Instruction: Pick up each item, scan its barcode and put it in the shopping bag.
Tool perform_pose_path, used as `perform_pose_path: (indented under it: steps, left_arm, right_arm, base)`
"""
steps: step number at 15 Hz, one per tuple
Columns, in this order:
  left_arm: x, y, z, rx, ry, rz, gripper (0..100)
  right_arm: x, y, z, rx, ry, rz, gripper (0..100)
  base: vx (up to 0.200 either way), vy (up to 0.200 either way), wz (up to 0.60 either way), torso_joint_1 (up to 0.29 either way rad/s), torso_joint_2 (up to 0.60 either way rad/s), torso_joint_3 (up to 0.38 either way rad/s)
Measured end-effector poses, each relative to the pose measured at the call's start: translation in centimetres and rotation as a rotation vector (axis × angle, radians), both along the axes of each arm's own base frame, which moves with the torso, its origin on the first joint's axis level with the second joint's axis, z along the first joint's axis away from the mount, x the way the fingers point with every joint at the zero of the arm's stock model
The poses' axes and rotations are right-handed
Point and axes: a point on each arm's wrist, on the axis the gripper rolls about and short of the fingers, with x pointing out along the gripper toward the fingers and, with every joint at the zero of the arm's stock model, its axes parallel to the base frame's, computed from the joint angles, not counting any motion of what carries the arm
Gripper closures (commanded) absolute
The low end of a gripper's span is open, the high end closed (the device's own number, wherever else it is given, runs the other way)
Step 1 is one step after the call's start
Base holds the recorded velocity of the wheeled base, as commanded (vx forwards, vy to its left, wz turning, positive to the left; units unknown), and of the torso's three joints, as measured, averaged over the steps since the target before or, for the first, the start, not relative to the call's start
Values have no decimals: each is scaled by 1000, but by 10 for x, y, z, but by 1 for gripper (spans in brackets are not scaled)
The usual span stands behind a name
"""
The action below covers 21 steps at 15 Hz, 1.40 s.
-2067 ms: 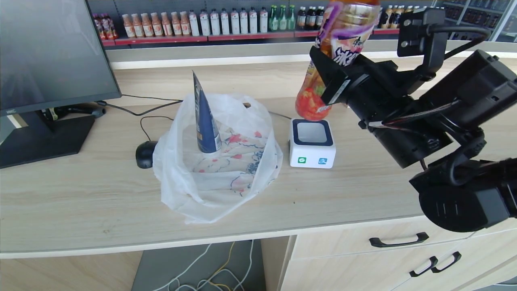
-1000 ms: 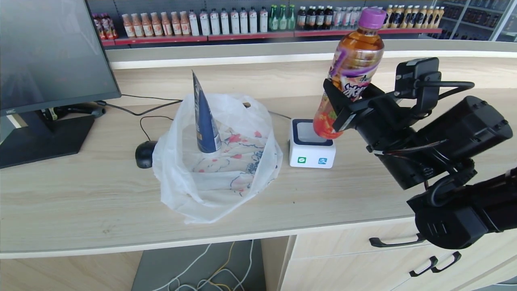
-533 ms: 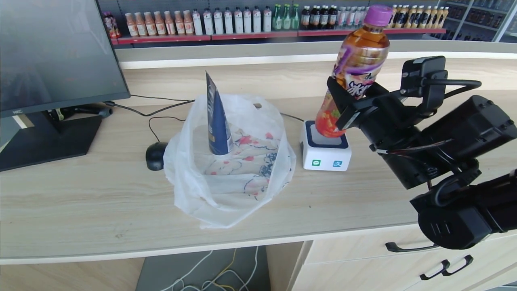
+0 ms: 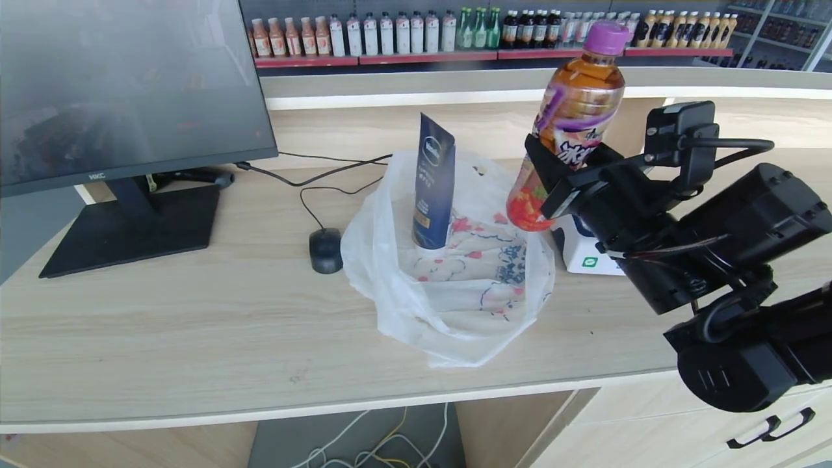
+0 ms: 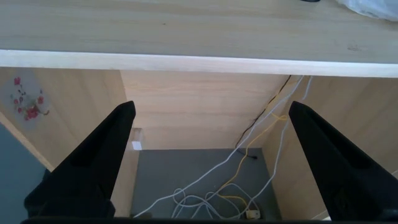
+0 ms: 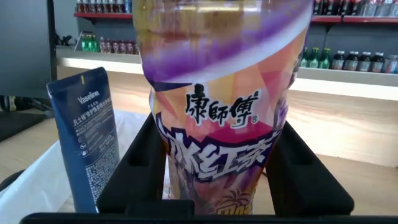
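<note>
**At the checkout counter: bottle aloft over the bag's rim**

On the robot's right side, the right gripper (image 4: 560, 170) is clamped round the waist of the drink bottle (image 4: 577, 97). The bottle is held off the counter (image 4: 195, 325), tilted, cap up. Its base hangs over the near rim of the shopping bag (image 4: 455, 312), between the blue tube (image 4: 433, 188) standing inside the bag and the white scanner (image 4: 588, 261) just beside it. The right wrist view shows the bottle (image 6: 224, 118) with the tube (image 6: 87, 143) close alongside.

The left gripper (image 5: 210, 109) is held above counter height, its fingers wide apart and holding nothing.

Risks, as I judge them:
- The tube stands upright and narrow. A bottle brought down at this tilt could clip it and knock it over.
- The bag's mouth is limp film. A rim caught under the bottle's base would fold inward, and the bottle would land outside.
- If it is released while high or leaning, the round bottle may topple and roll toward the mouse (image 4: 325, 250).
</note>
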Motion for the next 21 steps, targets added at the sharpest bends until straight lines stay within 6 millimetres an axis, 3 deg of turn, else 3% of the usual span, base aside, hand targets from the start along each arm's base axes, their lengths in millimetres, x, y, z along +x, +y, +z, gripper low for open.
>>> perform_pose_path:
  steps: [11,21]
  left_arm:
    - [0,0,0,0,-1,1,0]
    - [0,0,0,0,-1,0,0]
  right_arm:
    - [-8,-5,-30,-48,114,7,100]
    - [6,-3,-54,-79,179,-11,100]
  base:
    - [0,0,0,0,0,0]
    - [0,0,0,0,0,0]
